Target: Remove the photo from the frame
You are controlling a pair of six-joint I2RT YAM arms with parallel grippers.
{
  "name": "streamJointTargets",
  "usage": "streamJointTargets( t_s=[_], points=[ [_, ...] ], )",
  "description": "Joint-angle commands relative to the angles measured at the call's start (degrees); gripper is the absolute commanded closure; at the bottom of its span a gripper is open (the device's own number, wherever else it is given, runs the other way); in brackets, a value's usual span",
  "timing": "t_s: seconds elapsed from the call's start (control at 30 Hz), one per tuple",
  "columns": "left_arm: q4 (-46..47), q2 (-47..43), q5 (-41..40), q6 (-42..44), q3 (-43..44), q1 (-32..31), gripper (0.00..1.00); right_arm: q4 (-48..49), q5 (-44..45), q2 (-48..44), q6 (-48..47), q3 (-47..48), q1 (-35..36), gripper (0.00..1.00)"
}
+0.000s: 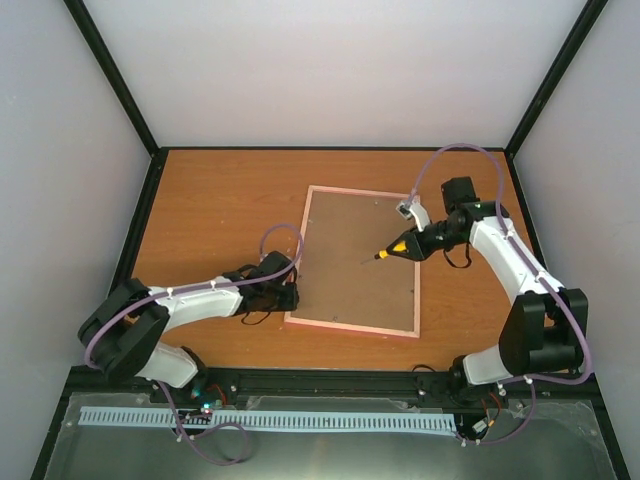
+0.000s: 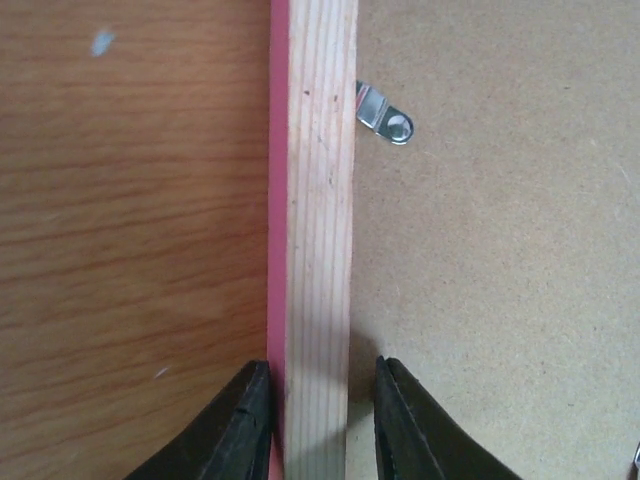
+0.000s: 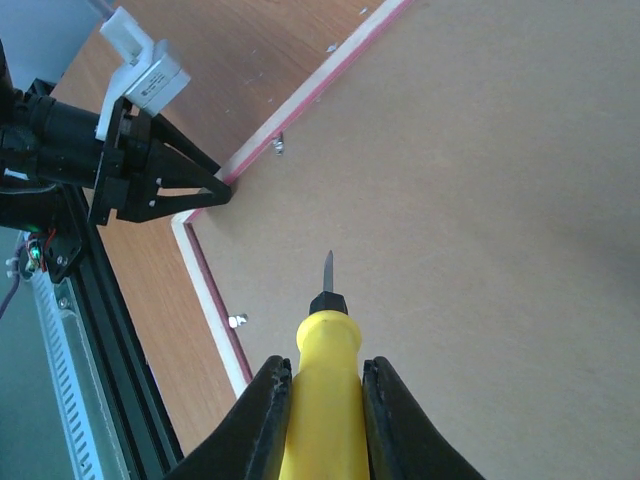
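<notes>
The large rectangular frame with a thin pink border (image 1: 352, 327) is lying face down on the orange-brown wooden desk (image 1: 220, 210). Its brown fibreboard backing (image 1: 360, 270) is facing up and seemingly sitting in place, so the photo is lying hidden beneath it. On that showing the job is barely beginning: a small silver metal turn-clip (image 2: 385, 115) is reaching over the board, and nothing is being lifted.

The left gripper (image 2: 320, 425) is straddling the frame's pale wooden left rail with its jaws partly parted. They are not pinching it yet, as a gap is showing beside the rail. The right gripper (image 3: 322, 405) is clamping a yellow-handled screwdriver (image 3: 325, 335), whose tip is hovering over the board. The other clips are showing too small to read.
</notes>
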Motion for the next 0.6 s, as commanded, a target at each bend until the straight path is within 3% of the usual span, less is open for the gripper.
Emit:
streamJointTargets(
  t_s=[0.0, 0.13, 0.3, 0.57],
  points=[
    [0.62, 4.21, -2.12, -0.62, 1.24, -3.03, 0.73, 1.98, 3.37, -0.12, 0.21, 1.42, 4.07, 0.97],
    [4.35, 3.9, -3.22, -0.88, 0.63, -7.51, 0.8, 4.47, 9.59, -1.26, 0.25, 1.19, 11.5, 0.97],
    [7.6, 4.31, -4.07, -2.78, 0.1, -10.9, 0.9, 4.47, 8.79, 1.63, 1.77, 3.58, 15.92, 0.97],
    [8.73, 3.04, -4.58, -6.73, -2.38, -13.24, 0.93, 5.58, 8.77, 6.93, 1.42, 5.04, 18.83, 0.97]
  ],
)
